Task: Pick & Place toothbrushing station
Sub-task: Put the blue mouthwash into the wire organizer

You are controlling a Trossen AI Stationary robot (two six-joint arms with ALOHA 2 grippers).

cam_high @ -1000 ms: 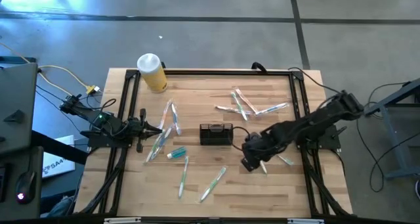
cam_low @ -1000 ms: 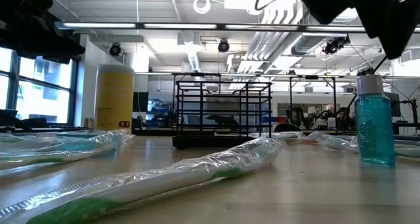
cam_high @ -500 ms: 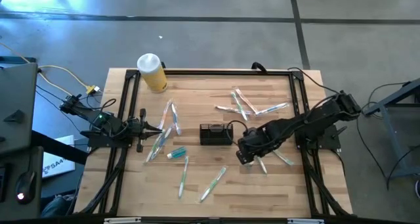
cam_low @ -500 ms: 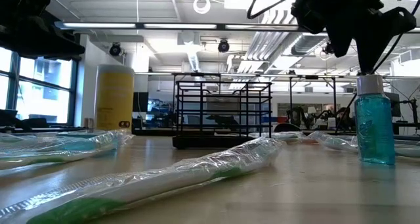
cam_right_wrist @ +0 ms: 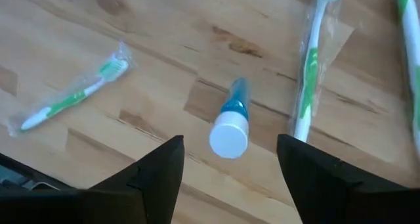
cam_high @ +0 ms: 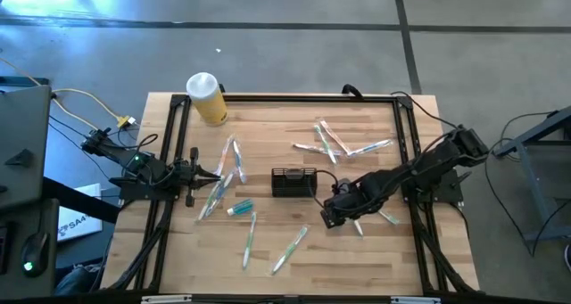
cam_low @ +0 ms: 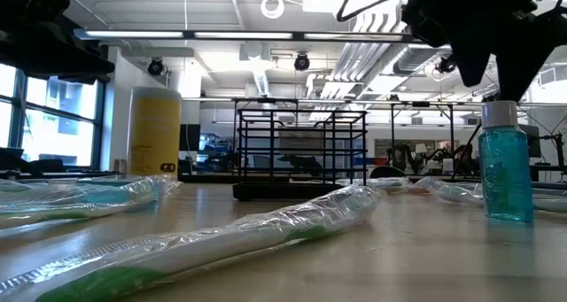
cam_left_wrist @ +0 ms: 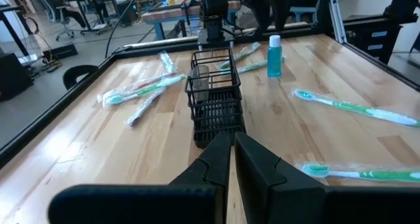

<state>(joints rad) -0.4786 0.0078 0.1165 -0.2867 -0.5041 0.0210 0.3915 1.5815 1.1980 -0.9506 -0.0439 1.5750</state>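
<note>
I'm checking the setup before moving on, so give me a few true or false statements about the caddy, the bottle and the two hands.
The black wire-mesh caddy stands on the wooden table. True.
The right hand is shut on the caddy. False: it is open above the small blue white-capped bottle.
The left hand is shut. True.
The yellow cylinder with a white lid sits inside the caddy. False: it stands apart, near a table corner.

One camera looks straight down on my table point(cam_high: 357, 250); another sits level at its surface. My wrist cameras look close; both left-wrist and low views share the caddy point(cam_left_wrist: 213, 96).
</note>
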